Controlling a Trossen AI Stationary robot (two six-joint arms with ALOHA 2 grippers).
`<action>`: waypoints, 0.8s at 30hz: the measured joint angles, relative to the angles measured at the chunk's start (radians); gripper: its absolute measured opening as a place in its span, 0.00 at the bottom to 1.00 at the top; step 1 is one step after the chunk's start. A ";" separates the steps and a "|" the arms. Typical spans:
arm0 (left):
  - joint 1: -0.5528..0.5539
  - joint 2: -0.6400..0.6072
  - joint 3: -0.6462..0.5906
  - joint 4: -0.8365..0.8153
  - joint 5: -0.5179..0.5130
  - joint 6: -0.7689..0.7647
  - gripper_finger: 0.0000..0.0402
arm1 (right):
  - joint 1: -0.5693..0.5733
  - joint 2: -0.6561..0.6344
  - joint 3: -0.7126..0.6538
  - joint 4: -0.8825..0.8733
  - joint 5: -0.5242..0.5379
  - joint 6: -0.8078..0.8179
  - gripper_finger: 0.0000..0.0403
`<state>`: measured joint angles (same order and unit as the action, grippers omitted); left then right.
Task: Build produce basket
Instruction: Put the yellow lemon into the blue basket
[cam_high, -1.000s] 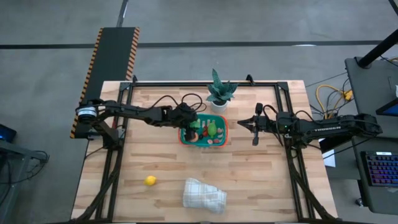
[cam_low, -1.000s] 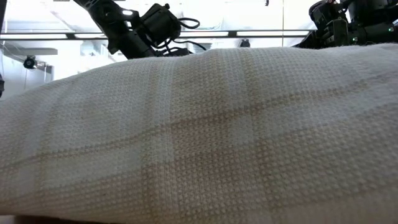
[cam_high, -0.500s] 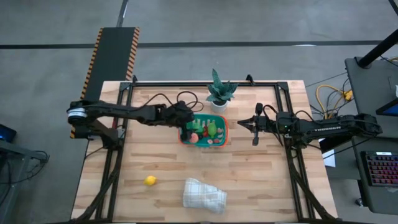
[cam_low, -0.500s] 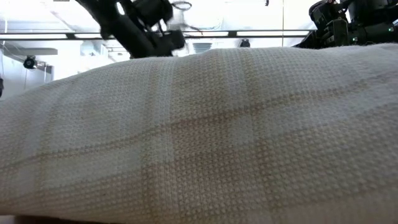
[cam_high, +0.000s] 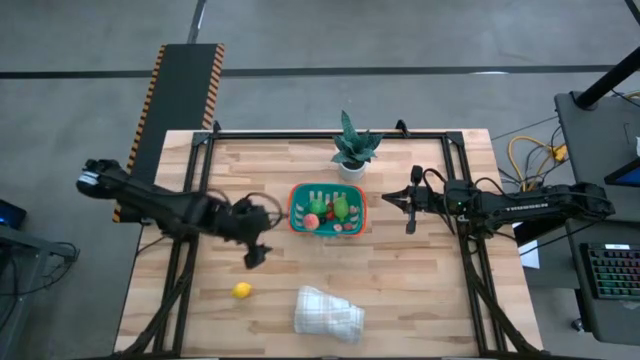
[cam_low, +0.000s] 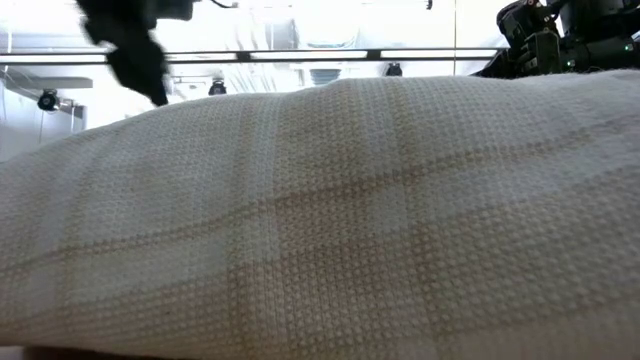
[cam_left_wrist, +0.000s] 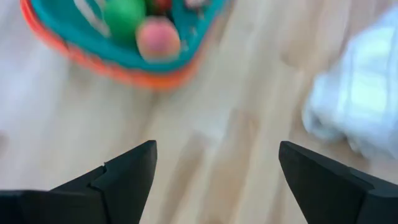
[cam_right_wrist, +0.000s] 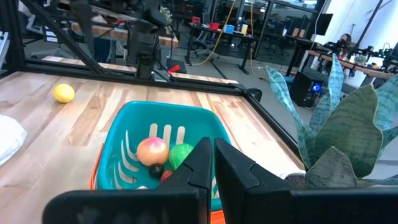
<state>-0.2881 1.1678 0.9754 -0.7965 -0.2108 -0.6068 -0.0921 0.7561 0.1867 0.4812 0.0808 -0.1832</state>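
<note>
A small round yellow toy fruit lies alone on the near left of the wooden table, left of a folded white cloth. It looks light, hard and smooth, apt to roll, so a pinch across its middle from above would suit. Farther back, the left gripper hangs wide open and empty between fruit and basket. The teal slotted plastic basket with orange rim sits mid-table holding pink, green and red pieces. To its right waits the right gripper, closed on nothing.

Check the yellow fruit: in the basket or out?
Out: the yellow fruit lies on the table, well apart from the basket.
</note>
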 joint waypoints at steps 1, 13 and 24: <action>-0.032 -0.005 0.003 -0.034 -0.001 -0.051 0.80 | 0.000 0.000 0.000 0.000 0.000 0.000 0.02; -0.286 0.208 0.168 -0.313 0.020 -0.402 0.80 | 0.000 0.000 0.000 -0.005 0.002 0.004 0.02; -0.373 0.461 0.269 -0.434 0.180 -0.542 0.80 | 0.000 0.000 0.000 0.009 0.001 0.002 0.02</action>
<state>-0.6615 1.6283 1.2447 -1.2301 -0.0309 -1.1483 -0.0923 0.7561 0.1867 0.4900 0.0822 -0.1810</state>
